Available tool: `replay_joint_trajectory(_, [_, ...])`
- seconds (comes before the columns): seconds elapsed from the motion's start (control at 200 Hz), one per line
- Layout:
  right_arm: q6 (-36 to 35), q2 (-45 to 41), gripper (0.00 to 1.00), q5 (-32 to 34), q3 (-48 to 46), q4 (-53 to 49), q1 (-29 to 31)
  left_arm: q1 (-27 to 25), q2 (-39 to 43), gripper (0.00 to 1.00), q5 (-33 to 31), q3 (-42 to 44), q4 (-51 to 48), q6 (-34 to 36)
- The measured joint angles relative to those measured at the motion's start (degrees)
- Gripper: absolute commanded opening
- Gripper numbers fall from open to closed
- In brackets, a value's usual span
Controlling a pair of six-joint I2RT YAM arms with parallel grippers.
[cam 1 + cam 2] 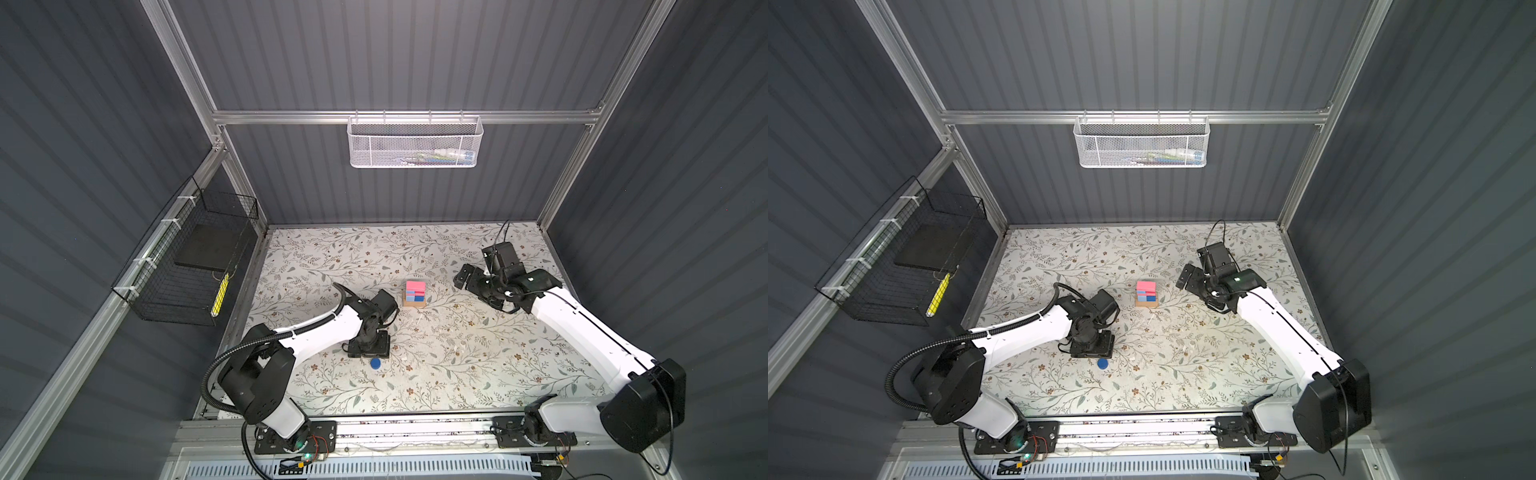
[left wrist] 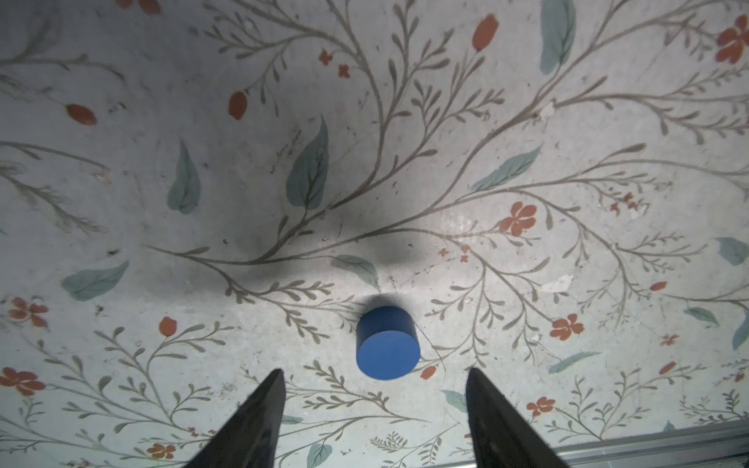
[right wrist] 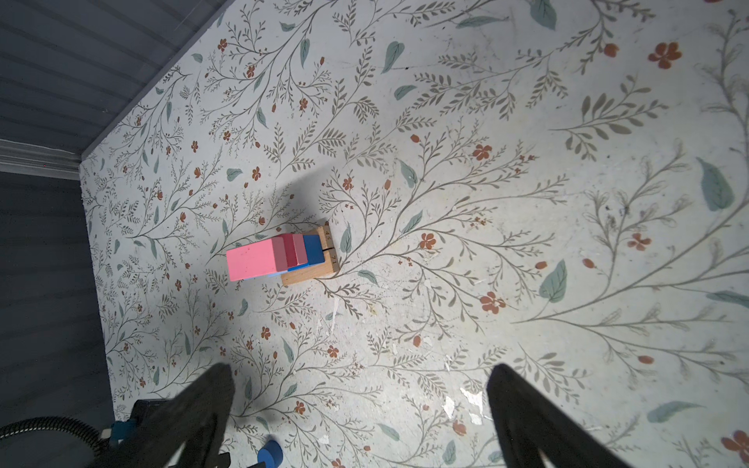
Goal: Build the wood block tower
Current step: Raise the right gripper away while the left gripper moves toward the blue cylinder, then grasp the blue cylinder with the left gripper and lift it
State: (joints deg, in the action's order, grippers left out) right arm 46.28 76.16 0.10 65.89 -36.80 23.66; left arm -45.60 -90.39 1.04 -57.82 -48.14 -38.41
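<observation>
The tower (image 1: 415, 293) (image 1: 1147, 293) stands mid-table: a tan base, blue and red cubes, and pink oblongs on top. The right wrist view shows it (image 3: 279, 257) too. A dark blue round disc (image 1: 376, 364) (image 1: 1103, 364) lies flat on the mat, nearer the front. My left gripper (image 1: 370, 353) points down just behind it. In the left wrist view the disc (image 2: 387, 344) sits just beyond the fingertips, and the left gripper (image 2: 375, 372) is open and empty. My right gripper (image 1: 467, 278) (image 3: 362, 368) hovers open and empty to the right of the tower.
A white mesh basket (image 1: 415, 141) hangs on the back rail. A black wire basket (image 1: 187, 266) is fixed to the left wall. The metal front rail (image 2: 648, 445) runs in front of the disc. The floral mat (image 1: 457, 365) covers the table.
</observation>
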Motion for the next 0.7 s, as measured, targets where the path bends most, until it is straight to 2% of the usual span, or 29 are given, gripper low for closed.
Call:
replay_joint_trajectory(0.47, [0.22, 0.0, 0.99, -0.85, -1.27, 1.22, -0.07, -2.1, -3.02, 0.44, 0.2, 2.4, 1.62, -2.56])
replay_joint_trajectory(0.7, [0.26, 0.0, 0.99, -1.03, -1.53, 1.29, -0.07, -2.56, -3.28, 0.39, 0.31, 2.4, 2.51, -2.82])
